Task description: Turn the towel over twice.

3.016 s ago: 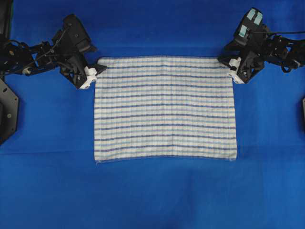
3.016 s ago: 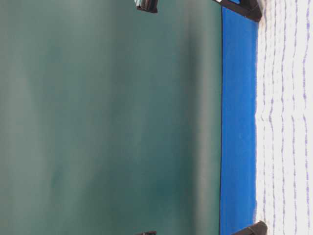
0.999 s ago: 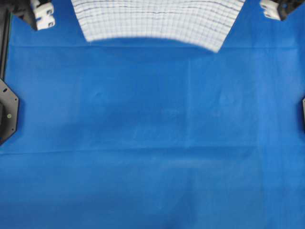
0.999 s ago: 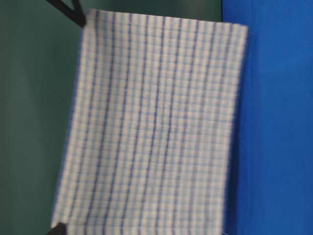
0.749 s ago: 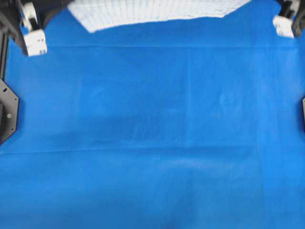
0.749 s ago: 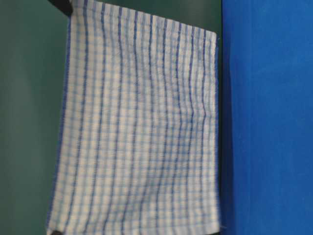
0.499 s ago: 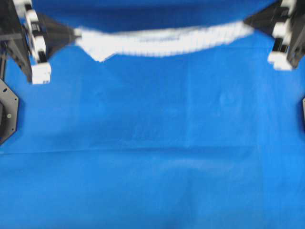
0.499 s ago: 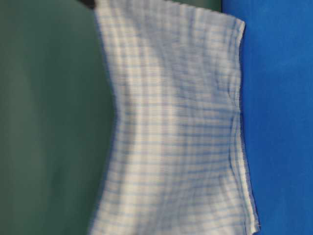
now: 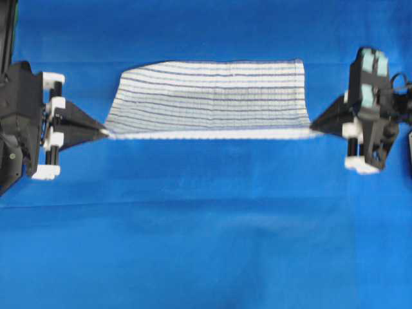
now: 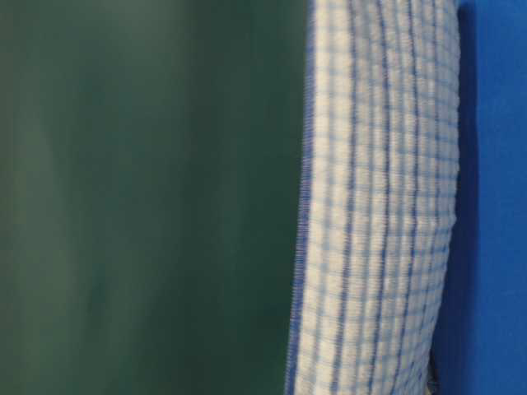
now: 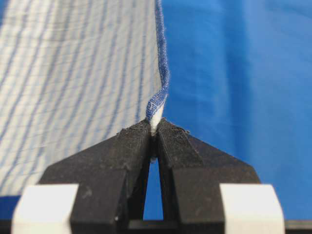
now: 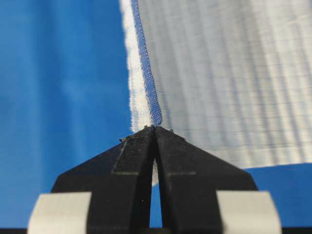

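Note:
The towel (image 9: 212, 96), white with thin blue stripes, is stretched between both grippers, its held edge raised and the rest sloping down toward the table's back. My left gripper (image 9: 105, 132) is shut on its left corner, my right gripper (image 9: 311, 131) on its right corner. From the left wrist, the black jaws of my left gripper (image 11: 155, 127) pinch the blue hem, with the towel (image 11: 73, 83) spreading away. From the right wrist, my right gripper (image 12: 155, 130) clamps the hem of the towel (image 12: 224, 78) likewise. At table level the towel (image 10: 379, 206) hangs close to the camera.
A blue cloth (image 9: 212, 238) covers the whole table. A dark green wall (image 10: 148, 197) stands behind. A black mount (image 9: 8, 161) sits at the left edge of the overhead view.
Both grippers have carried the held edge from the table's back toward the front and lowered it. The towel, hanging upright a second ago, now trails behind them.

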